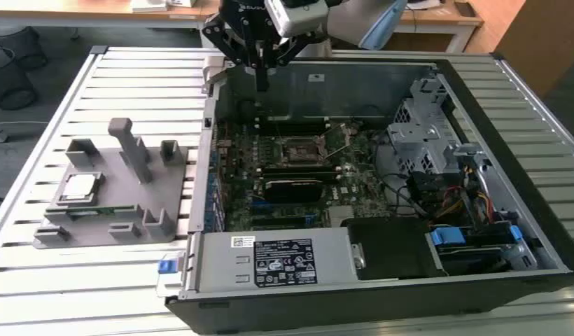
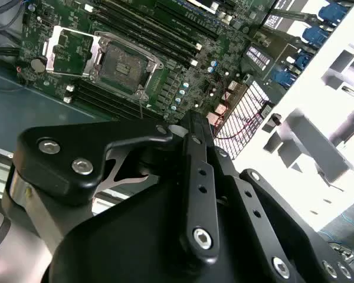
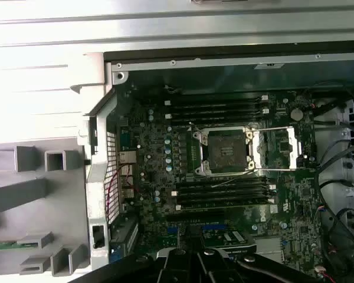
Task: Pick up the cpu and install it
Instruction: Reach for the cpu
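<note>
The cpu, a small square chip with a silvery top, lies flat in a pocket of the grey holder on the exterior view's left, outside the computer case. The empty cpu socket sits mid-motherboard with its retaining frame swung open, and it shows in both wrist views. My gripper hangs over the case's back wall, well above the board and far from the cpu. Its fingers look pressed together with nothing between them.
The open black case lies on a slatted white table. A power supply fills its near side, and a metal drive cage and cables stand on the exterior view's right. A green memory stick rests in the holder.
</note>
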`<move>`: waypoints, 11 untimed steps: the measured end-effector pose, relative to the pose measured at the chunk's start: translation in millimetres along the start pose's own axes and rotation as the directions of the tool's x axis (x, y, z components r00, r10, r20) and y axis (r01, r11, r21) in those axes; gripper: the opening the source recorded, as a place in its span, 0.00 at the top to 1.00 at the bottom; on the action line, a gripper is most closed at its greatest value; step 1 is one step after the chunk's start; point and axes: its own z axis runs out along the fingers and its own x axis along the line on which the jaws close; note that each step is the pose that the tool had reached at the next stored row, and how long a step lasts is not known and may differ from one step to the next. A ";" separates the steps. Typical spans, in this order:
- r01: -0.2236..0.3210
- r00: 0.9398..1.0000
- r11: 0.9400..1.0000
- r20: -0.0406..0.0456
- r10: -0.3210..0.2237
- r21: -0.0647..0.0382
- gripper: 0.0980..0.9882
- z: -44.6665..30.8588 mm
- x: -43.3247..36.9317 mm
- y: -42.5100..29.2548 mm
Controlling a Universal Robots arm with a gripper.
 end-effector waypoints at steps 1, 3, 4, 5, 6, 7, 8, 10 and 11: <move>0.000 1.000 1.000 0.000 0.000 0.000 0.99 0.0 0.0 0.0; 0.000 1.000 1.000 0.000 0.000 0.000 0.99 0.0 0.0 0.0; 0.000 1.000 1.000 0.000 0.000 0.000 0.99 0.0 0.0 0.0; 0.000 1.000 1.000 0.000 0.000 0.000 0.99 0.0 0.1 0.0; 0.000 1.000 1.000 0.000 0.000 0.000 0.99 -0.1 0.5 0.0; 0.000 1.000 1.000 0.000 0.000 0.000 0.99 -0.1 1.0 0.0; 0.000 1.000 1.000 0.000 0.000 0.000 0.99 0.0 1.4 -0.1; 0.000 1.000 1.000 0.000 0.000 0.000 0.99 0.0 2.6 -0.2; 0.000 1.000 1.000 0.000 0.000 0.000 0.99 -0.1 3.3 -0.3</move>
